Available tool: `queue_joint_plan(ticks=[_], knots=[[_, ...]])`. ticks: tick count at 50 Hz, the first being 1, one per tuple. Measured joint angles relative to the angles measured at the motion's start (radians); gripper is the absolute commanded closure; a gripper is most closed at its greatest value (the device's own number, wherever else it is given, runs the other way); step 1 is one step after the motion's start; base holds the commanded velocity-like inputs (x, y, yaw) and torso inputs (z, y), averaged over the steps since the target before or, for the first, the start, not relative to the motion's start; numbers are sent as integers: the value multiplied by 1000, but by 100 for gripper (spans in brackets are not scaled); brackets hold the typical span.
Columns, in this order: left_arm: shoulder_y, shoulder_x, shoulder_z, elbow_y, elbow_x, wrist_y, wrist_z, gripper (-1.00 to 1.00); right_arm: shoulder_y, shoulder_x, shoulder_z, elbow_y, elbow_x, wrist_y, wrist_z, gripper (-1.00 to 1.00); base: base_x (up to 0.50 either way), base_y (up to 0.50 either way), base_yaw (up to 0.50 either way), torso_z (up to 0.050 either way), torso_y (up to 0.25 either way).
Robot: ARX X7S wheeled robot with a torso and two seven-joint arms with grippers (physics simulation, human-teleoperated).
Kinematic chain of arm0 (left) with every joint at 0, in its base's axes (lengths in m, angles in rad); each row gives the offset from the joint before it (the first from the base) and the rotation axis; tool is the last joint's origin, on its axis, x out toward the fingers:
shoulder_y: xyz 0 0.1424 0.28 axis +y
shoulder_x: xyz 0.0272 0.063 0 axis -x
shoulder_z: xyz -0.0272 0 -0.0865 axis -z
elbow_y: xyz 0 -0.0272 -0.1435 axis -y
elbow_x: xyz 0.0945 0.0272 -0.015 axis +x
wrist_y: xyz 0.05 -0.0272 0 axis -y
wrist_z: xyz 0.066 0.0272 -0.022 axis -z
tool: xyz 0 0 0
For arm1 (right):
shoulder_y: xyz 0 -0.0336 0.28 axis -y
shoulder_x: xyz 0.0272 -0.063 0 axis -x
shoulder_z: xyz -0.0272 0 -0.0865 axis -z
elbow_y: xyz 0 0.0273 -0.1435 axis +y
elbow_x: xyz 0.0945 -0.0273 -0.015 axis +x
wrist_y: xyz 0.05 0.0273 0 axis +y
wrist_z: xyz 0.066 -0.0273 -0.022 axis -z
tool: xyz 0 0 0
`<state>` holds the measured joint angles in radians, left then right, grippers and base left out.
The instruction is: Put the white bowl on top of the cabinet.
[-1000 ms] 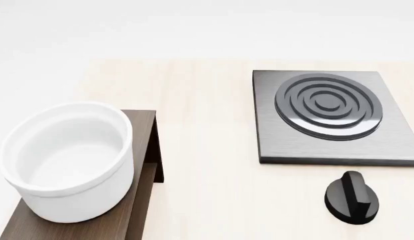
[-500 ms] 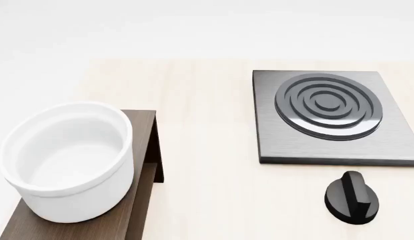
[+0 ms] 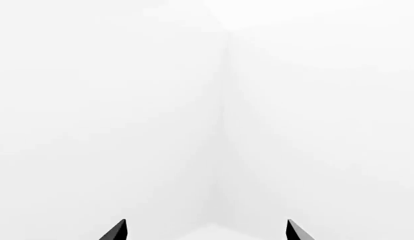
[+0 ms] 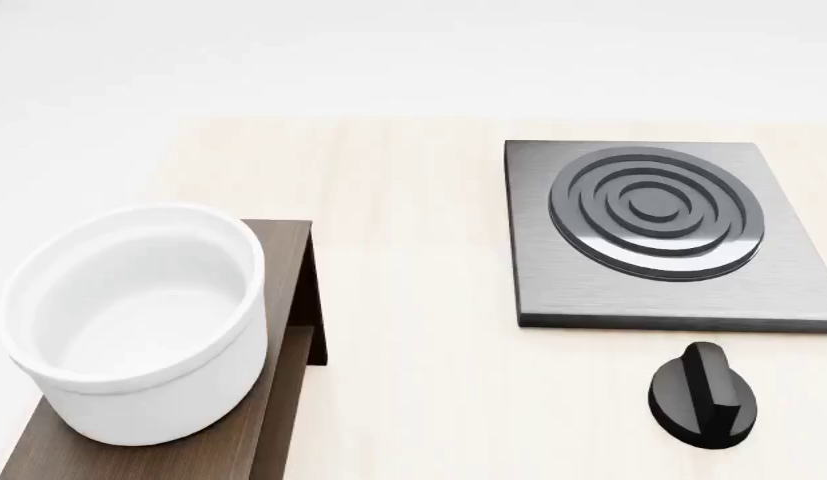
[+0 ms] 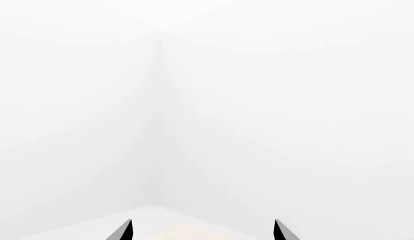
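Across the whole head view, pale wood-grain table [image 4: 413, 300], running back to a white wall. Toward the far right of it, grey square stove plate [image 4: 533, 250] with dark raised rings [image 4: 656, 210] at its centre, lying flat. At the near left, dark brown cabinet [image 4: 286, 250], long and narrow, flat top running toward the camera, inner shelf edge showing along its right side. On top of that cabinet, white bowl [image 4: 133, 320], deep and glossy, upright, mouth open and bare inside, base resting on the cabinet top, covering most of the top's width. Well apart from the stove plate's rings and just beside the plate's near edge, small black knob [image 4: 704, 395] with a raised ridge, sitting on the table. No arm or hand near the bowl in the head view.

Facing a blank white corner in the left wrist view, left gripper [image 3: 205, 231], only two black fingertips [image 3: 116, 231] showing, set wide apart with nothing between them. Likewise in the right wrist view, right gripper [image 5: 201, 231], two black tips spread wide, nothing held, a sliver of pale surface between them.
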<state>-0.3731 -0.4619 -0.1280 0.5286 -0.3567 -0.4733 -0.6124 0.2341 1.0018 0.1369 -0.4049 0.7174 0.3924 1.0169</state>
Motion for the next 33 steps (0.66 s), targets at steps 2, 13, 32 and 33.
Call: queue_joint_plan(ticks=[2,13,32,33], knots=[[4,-1,-2,3,0,3,0,-100,-4,1,4,1,-3,2,4,-100,0,0,0,0,0],[15,-8,-12,26,-8,0,0,-100,-22,3,22,7,-15,8,20,-100,0,0,0,0,0],[23,-22,-31,60,-24,-17,-6,-100,-79,10,99,-5,-10,16,39,-100,0,0,0,0,0],[23,-22,-32,62,-25,-18,-6,-100,-84,11,106,-6,-9,17,40,-100,0,0,0,0,0]])
